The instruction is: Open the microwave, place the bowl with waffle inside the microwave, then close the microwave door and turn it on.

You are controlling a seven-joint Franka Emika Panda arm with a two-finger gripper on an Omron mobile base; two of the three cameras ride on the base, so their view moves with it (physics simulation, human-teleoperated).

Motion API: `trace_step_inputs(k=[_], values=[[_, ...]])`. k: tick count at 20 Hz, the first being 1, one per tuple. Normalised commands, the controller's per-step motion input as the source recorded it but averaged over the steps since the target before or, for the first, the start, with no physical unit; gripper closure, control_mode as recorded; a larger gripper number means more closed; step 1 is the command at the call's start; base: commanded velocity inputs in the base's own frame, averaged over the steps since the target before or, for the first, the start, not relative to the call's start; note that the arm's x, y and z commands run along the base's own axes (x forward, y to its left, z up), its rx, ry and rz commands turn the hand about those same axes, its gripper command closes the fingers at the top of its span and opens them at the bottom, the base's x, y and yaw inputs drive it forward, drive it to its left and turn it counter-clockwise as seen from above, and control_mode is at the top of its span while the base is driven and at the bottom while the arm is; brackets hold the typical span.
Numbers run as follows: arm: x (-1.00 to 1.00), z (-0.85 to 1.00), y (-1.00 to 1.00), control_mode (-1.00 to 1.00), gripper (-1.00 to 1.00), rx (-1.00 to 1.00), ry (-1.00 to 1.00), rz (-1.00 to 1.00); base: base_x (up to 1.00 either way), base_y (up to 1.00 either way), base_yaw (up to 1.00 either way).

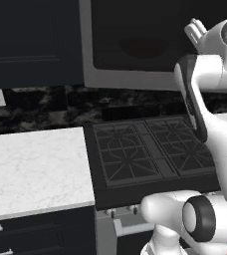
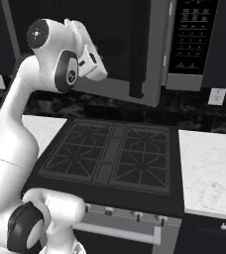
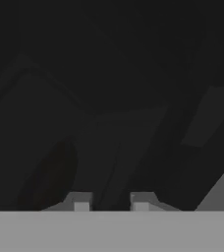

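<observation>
Dark kitchen: navy cabinets (image 1: pixel 31 40), black speckled backsplash (image 1: pixel 41 107), white marble counter (image 1: pixel 36 167) down and to the left of the gripper (image 3: pixel 111 203), another marble stretch (image 2: pixel 211 168) down to its right. Black stove (image 2: pixel 110 158) sits directly below the hand, knobs (image 2: pixel 135 214) and a bar handle on its front. A wall outlet (image 2: pixel 216 96) sits low right of the gripper.

Microwave (image 2: pixel 184 44) hangs above the stove, long axis horizontal, front facing the robot. Microwave door (image 1: pixel 150 45) is dark glass in a grey frame; its slim vertical handle (image 2: pixel 137 49) stands just right of the hand; keypad further right. In the right base view the door looks swung slightly out.

Gripper is raised against the dark door or opening. Fingertips (image 3: pixel 82 203) stand a small gap apart; cannot tell whether anything is clamped. Hand view is very dark; a dim reddish round shape, maybe the bowl (image 3: pixel 50 179), sits left of the fingertips, unclear.
</observation>
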Motion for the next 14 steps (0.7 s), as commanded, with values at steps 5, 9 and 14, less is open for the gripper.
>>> trace_step_inputs(k=[5, 9, 14], values=[[1.00, -0.04, -0.35, -1.00, 1.00, 0.14, 0.00, 0.39, 0.00, 0.00, 0.00], [1.00, -0.23, -0.02, -1.00, 1.00, 0.05, 0.00, 0.24, 0.00, 0.00, 0.00], [1.00, -0.28, 0.06, -1.00, 1.00, 0.00, 0.00, 0.11, 0.00, 0.00, 0.00]])
